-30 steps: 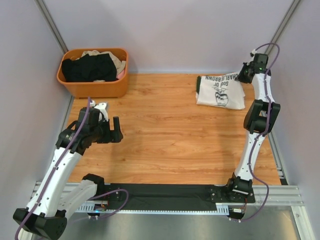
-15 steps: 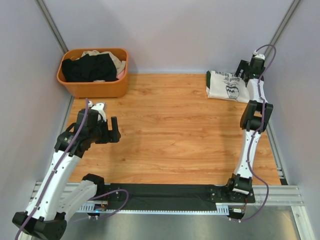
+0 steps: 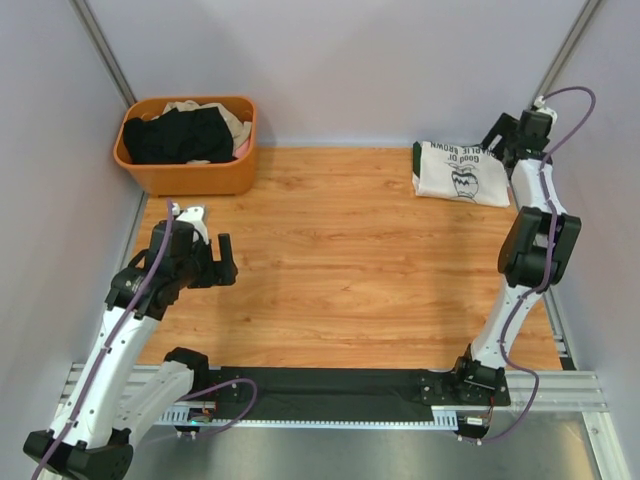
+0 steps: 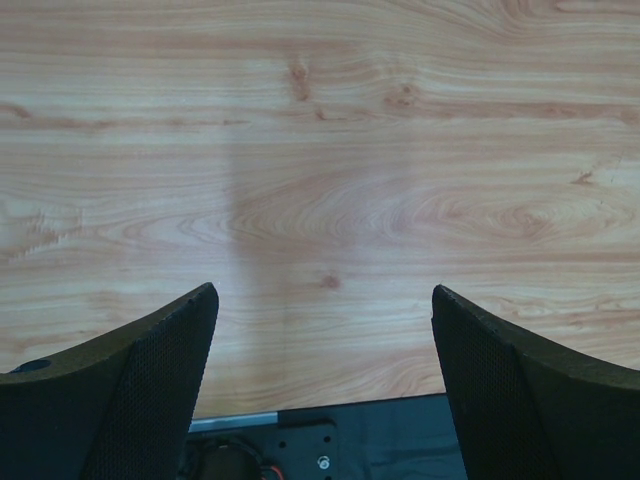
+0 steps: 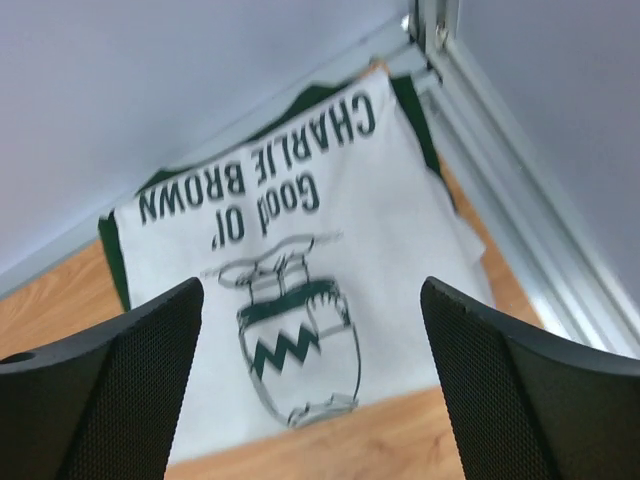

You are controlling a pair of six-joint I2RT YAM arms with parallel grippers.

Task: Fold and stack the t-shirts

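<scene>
My left gripper (image 4: pixel 320 320) nearest: fingers spread wide, grasping nothing, over bare wooden table (image 3: pixel 340 260). My right gripper (image 5: pixel 312 310) farther out, fingers also spread, empty, hovering above t-shirt (image 3: pixel 462 172). T-shirt lies folded flat in far right corner by wall: white, dark green edges, black "Good ol' Charlie Brown" print. Far left: orange basket (image 3: pixel 185 178) with black cloth (image 3: pixel 180 135) and beige cloth (image 3: pixel 228 117) inside.

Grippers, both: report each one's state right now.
Left gripper: open, holding nothing.
Right gripper: open, holding nothing; the shirt lies free below it.
</scene>
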